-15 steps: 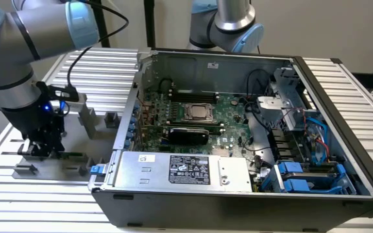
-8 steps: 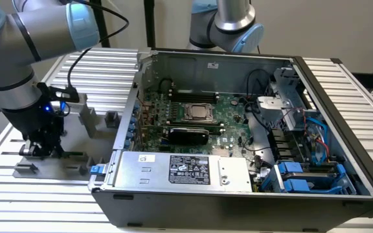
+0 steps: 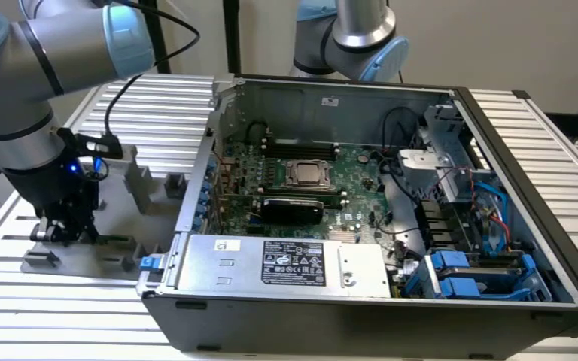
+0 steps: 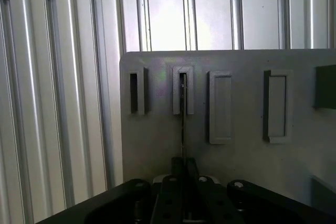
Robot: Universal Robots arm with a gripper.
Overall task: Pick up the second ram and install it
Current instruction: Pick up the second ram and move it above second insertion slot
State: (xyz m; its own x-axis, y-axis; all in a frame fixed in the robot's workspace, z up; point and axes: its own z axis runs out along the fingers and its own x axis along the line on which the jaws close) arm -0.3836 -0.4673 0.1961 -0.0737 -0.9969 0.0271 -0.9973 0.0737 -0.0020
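Note:
The second ram shows edge-on as a thin dark line, its far end in a slotted grey holder block on the grey holder plate. My gripper is shut on its near end, fingers pressed together around it. From outside, my gripper hangs low over the holder plate at the exterior view's left, beside the open computer case. A short green strip of the ram shows just to the gripper's right.
Inside the case lies the green motherboard with its CPU socket and dark memory slots behind it. A power supply fills the front. Other grey holder blocks stand on the plate. A second arm stands at the back.

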